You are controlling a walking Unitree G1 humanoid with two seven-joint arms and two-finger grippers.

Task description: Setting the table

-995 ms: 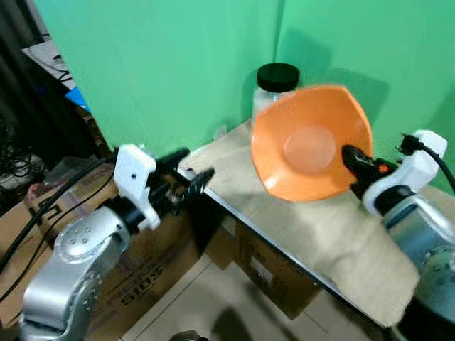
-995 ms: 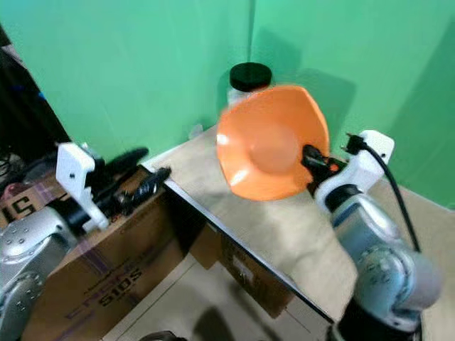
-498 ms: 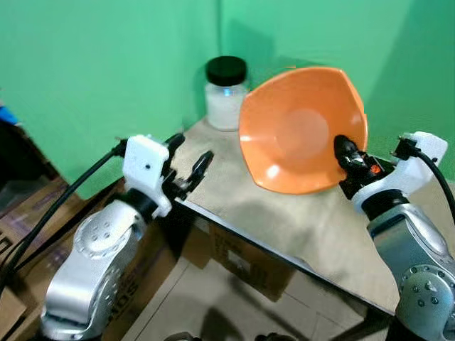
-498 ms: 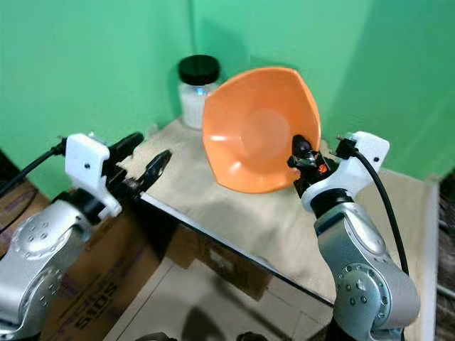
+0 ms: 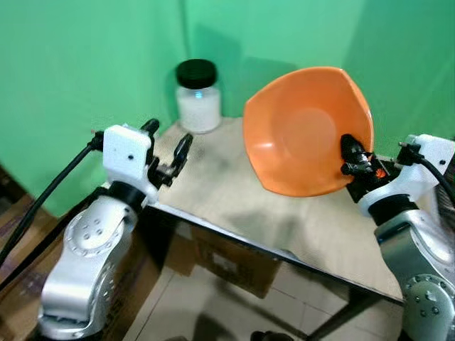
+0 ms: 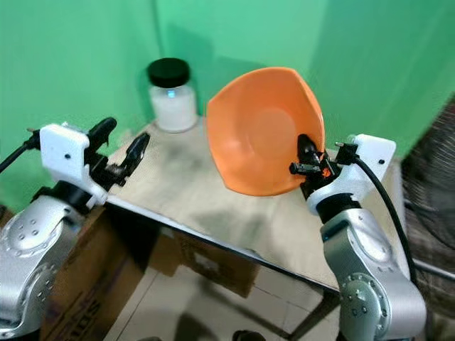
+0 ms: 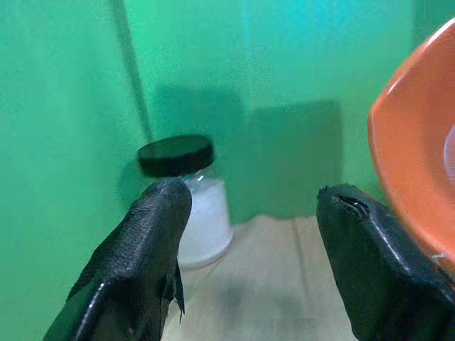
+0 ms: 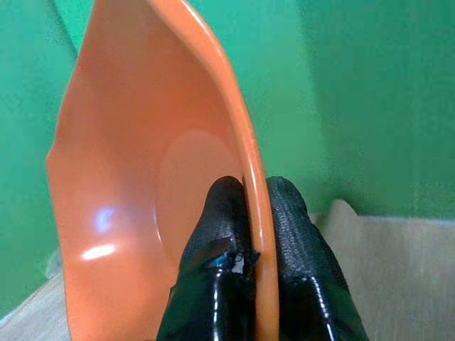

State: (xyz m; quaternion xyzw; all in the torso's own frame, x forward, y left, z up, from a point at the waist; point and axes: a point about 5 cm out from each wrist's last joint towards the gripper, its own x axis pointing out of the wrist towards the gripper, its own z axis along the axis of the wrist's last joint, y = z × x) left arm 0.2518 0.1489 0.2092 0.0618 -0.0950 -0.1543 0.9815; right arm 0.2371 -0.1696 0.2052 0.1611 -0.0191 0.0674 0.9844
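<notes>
An orange bowl is held up on edge above the table, its hollow facing me. My right gripper is shut on the bowl's rim, one finger inside and one outside. The table has a beige top and stands against a green wall. My left gripper hangs open over the table's left corner with nothing between its fingers. Beyond it, at the back left of the table, stands a glass jar of white powder with a black lid.
Green walls close the table in at the back and left. Cardboard boxes lie on the floor under and left of the table. A dark fan-like thing stands at the far right. The table's middle and right lie bare.
The whole picture has shifted as I turned toward the table; jar and table now sit further left. My left gripper has come over the table's corner. The bowl stays in the right gripper.
</notes>
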